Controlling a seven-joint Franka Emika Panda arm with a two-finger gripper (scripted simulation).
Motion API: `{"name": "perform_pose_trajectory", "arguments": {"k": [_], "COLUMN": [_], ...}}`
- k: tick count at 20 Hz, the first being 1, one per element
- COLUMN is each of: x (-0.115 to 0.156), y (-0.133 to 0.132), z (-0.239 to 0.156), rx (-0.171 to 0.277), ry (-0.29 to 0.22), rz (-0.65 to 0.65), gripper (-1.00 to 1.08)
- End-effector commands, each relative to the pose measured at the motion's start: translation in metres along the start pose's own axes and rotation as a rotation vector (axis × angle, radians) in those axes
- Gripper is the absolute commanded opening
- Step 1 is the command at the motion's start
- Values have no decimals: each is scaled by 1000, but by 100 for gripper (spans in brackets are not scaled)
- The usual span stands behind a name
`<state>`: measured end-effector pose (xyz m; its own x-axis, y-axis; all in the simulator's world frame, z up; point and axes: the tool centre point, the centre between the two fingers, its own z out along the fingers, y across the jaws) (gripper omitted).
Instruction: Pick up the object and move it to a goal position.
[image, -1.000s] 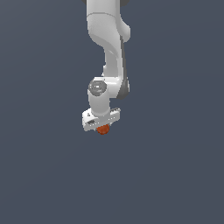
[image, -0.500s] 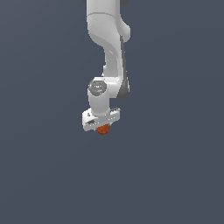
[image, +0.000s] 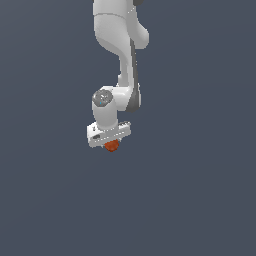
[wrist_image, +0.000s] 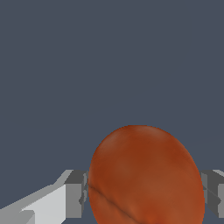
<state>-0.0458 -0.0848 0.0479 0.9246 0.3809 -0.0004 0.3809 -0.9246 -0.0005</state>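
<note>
The small orange-red ball (image: 112, 145) sits just under my white gripper (image: 111, 143) in the exterior view, only its lower part showing. In the wrist view the ball (wrist_image: 146, 175) fills the gap between the two grey fingertips (wrist_image: 76, 192), which press on it from both sides. The gripper is shut on the ball and holds it in the air, below the white arm that hangs from the top of the exterior view.
Plain dark grey-blue background all around in both views. No other objects, edges or goal marker show.
</note>
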Motion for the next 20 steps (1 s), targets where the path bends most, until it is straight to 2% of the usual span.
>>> {"name": "perform_pose_trajectory", "arguments": {"k": [1,11,20], "x": [-13,-80,-106], "y": [15,90,122], "z": [-1,-3,-4], "rx": [-1,-1,-1], "ry": [1,1,1], "rz": [2,2,1], "gripper": [-100,-100,-100]}}
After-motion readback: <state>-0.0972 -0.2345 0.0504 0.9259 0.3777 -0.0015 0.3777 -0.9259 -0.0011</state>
